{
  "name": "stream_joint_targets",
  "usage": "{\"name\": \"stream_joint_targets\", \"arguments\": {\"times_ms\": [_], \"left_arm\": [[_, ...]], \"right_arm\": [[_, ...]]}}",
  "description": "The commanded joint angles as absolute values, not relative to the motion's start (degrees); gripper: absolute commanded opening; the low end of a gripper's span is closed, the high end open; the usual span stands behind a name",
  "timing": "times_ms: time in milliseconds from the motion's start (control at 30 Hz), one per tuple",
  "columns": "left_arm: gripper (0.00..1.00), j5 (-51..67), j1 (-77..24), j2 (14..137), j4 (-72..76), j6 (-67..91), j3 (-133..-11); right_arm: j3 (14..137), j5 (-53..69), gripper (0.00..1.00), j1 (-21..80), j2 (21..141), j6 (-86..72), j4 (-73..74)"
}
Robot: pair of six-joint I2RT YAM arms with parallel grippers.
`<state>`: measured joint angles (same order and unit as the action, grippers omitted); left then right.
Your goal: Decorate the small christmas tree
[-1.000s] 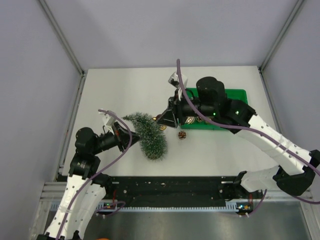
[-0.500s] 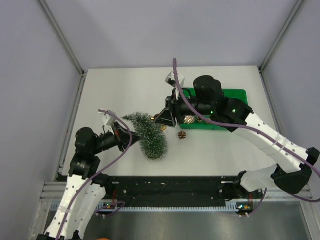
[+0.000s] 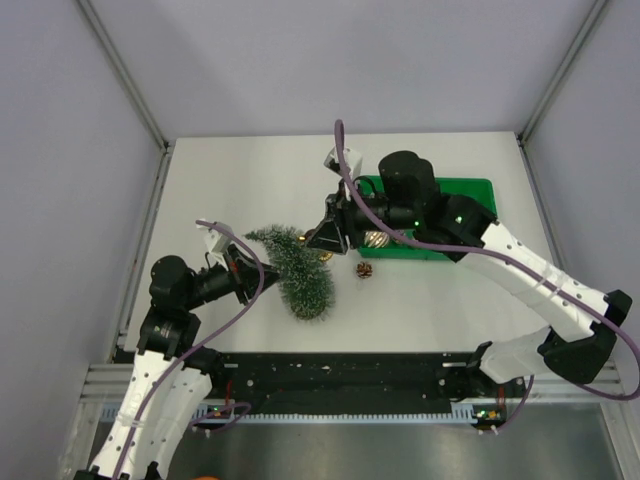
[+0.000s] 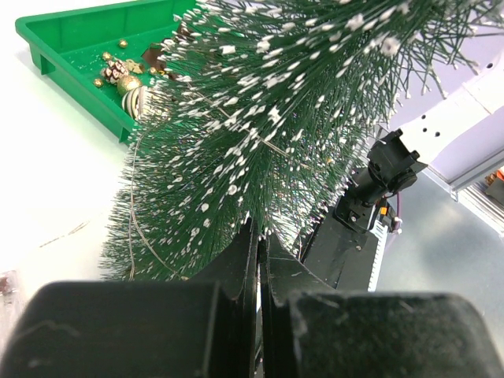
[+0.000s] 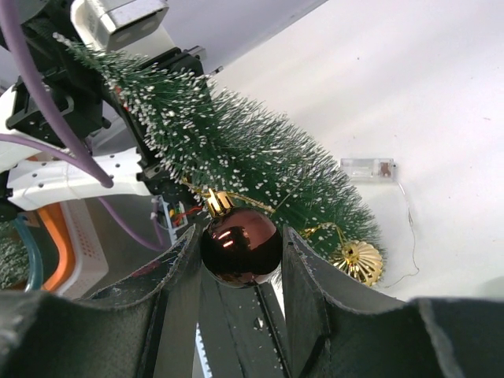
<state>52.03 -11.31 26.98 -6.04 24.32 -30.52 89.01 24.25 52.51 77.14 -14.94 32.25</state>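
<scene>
Right claw (image 5: pixel 240 233) shifted left, grasping bauble (image 5: pixel 241 249); left claw (image 4: pixel 258 238) clamps tree (image 4: pixel 260 118); white table (image 3: pixel 250 180).

small christmas tree (image 3: pixel 296 266) tilted in left end effector (image 3: pixel 244 272) | right end effector (image 3: pixel 326 239) at its branches | green tray (image 3: pixel 476 187) behind

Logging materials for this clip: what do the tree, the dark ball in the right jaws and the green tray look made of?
The small christmas tree: stiff green bristles with white-flecked tips, probably synthetic. The dark red ball: glossy, mirror-like highlights, gold cap; plastic or glass. The green tray: smooth, evenly coloured, likely moulded plastic.
</scene>
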Motion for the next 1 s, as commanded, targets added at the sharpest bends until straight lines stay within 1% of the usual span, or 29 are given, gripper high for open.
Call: {"name": "stream_joint_targets", "arguments": {"times_ms": [0,367,667,967], "left_arm": [[0.0,53.0,-11.4,26.5,-2.9,23.7,-30.6],[0.0,53.1,-11.4,26.8,-2.5,23.8,-30.7],[0.0,53.3,-11.4,27.1,-1.8,24.1,-30.8],[0.0,53.0,-11.4,26.6,-2.0,24.2,-30.6]], "right_arm": [[92.3,23.0,0.16,52.8,78.0,-12.9,29.9],[89.2,22.7,0.15,48.0,76.5,-12.4,29.9],[87.8,24.4,0.15,47.7,77.0,-12.8,29.4],[82.3,22.7,0.15,47.7,75.2,-13.0,30.2]]}}
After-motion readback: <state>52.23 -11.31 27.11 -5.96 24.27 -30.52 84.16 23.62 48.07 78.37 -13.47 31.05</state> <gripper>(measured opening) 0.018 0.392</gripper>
